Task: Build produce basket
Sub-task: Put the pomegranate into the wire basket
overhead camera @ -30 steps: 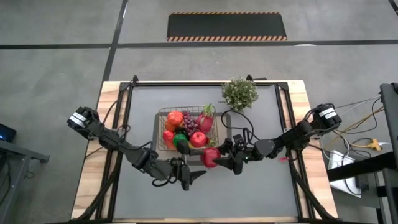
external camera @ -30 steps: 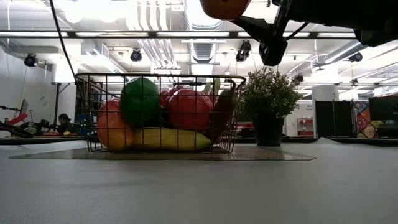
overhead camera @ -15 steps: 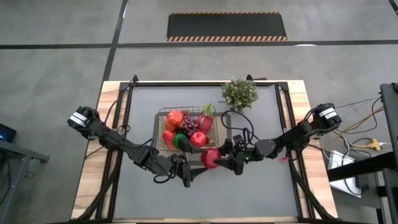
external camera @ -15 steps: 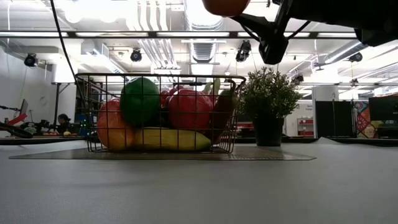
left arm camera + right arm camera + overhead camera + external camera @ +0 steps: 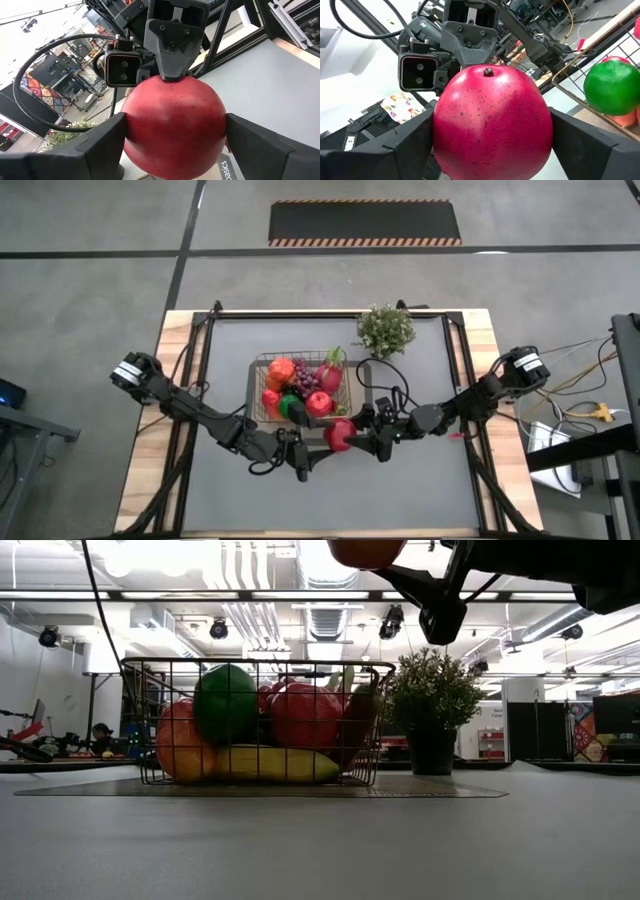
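A red apple (image 5: 338, 434) is held in the air just in front of the basket (image 5: 258, 366), between the two grippers that meet there. In the high view the right gripper (image 5: 352, 438) comes from the right side and the left gripper (image 5: 312, 459) from the left, and the apple sits between them, close to the near edge of the basket. In the right wrist view the apple (image 5: 492, 123) fills the space between the two dark fingers (image 5: 402, 140) — they press on its two sides, so this gripper pinches the apple. In the left wrist view the same apple (image 5: 173, 129) also lies between that arm's fingers (image 5: 95, 145), and they touch it on both sides. The basket stands on the grey table (image 5: 420, 490) and holds other fruit: a green lime (image 5: 225, 703), a yellow banana (image 5: 270, 764), a red pepper (image 5: 305, 712) and an orange mango (image 5: 178, 745). A potted plant (image 5: 386, 330) stands behind the basket, to its right.
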